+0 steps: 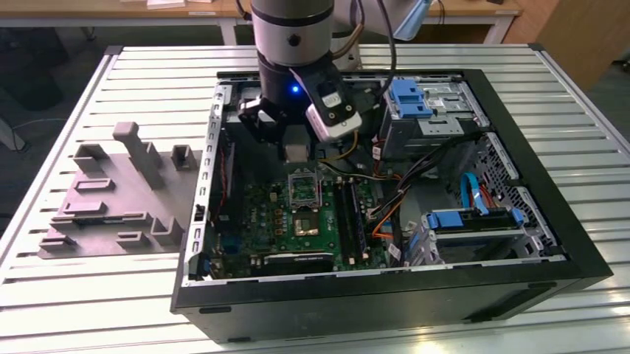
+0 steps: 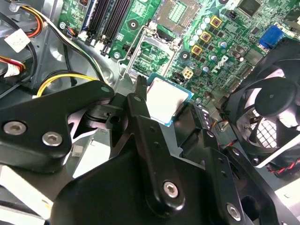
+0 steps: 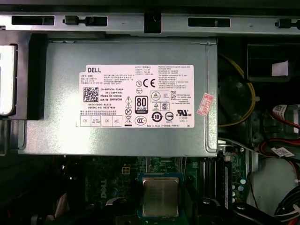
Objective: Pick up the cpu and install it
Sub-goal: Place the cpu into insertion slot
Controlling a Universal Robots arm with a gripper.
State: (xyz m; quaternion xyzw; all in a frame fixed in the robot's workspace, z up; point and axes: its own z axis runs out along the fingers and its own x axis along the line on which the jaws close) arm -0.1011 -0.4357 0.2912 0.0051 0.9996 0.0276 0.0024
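Hanging inside the one open case (image 1: 394,304), the gripper (image 2: 168,104) clenches a single cpu (image 2: 164,97) above one socket (image 1: 303,193).

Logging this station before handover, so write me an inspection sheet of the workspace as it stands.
Surface: slatted metal table, carrying an open computer case.
Job's things: cpu held clear of the socket, which looks open on the motherboard.
Clutter: grey moulded fixture on the table, on the exterior view's left of the case.
Gripper: gripper inside the case, jaws closed on opposite edges of the cpu.
Cables: yellow wires beside the gripper; blue cable near the drive bays.
Surroundings: wooden benches behind the table.
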